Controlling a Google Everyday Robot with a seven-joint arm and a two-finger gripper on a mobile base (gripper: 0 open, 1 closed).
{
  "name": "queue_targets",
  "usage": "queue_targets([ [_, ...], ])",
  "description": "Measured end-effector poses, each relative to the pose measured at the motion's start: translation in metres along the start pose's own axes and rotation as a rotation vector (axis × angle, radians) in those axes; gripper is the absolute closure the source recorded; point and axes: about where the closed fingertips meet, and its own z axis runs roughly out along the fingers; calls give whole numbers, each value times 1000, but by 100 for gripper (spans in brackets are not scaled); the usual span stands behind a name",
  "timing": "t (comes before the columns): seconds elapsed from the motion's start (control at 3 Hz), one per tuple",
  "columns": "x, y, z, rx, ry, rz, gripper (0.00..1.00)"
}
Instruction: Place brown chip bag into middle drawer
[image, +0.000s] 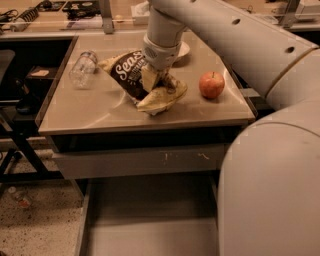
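- The gripper (160, 82) is down over the middle of the counter (90, 112), clenched on the crumpled middle of the brown chip bag (127, 70).
- The bag lies near the counter's centre, its lettered brown end pointing back-left and its pale yellow end bunched below the gripper, short of the front edge.
- A clear bottle (82, 69) lies on its side just left of the bag, close to the counter's left edge.
- An apple (212, 84) stands to the right of the bag, apart from it — a bare strip of counter lies between the two.
- A white plate (182, 49) sits behind the gripper, partly hidden by the arm (240, 35).
- Below the front edge is a closed drawer front (135, 162) with pale scratches.
- Under that, the middle drawer (150, 225) is pulled out toward the camera, its flat floor bare and its low left wall in view.
- The robot's body (272, 190) covers the near part of the drawer's right side, so only the far part of that edge can be seen.
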Motion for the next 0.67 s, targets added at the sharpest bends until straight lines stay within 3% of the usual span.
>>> queue_targets([
  [0.67,42,42,-34,3,-31,0,100],
])
